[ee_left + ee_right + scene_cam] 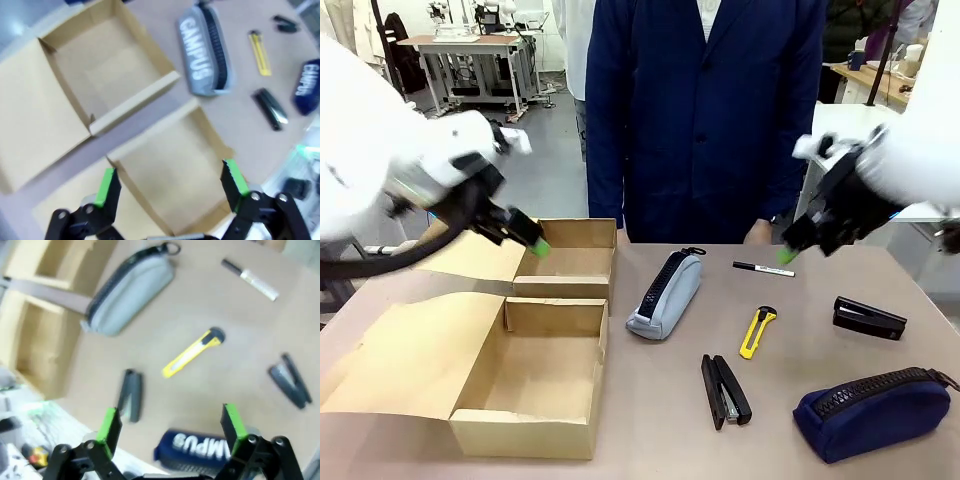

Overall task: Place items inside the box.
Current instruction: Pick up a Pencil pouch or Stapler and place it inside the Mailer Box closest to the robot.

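Jaws stand wide apart on both my claws, and neither holds anything. Nearest me, the navy zip pencil case point(870, 412) lies at the front right of the table, with a black stapler point(724, 390) just left of it. Two cardboard boxes lie open at the left, one behind the other, both bare inside. Every item lies outside them, so I judge the task barely begun.

Farther out are the yellow utility knife point(757, 332) and a second black stapler point(868, 318) off to the right. The grey zip pencil case point(667, 295) lies just beside the far box's right wall. Farthest is the black marker pen point(763, 268). My right claw point(170, 417) hangs in the air well short of it, but it could be my next pick.

I should come straight down and set my fingers across the barrel at mid-length; it is thin and round and may roll. On the way to the boxes, the grey case lies across my path, so I should lift high. My left claw point(170, 176) hovers over the nearer box and should give way. A person point(705, 110) stands close behind the marker.
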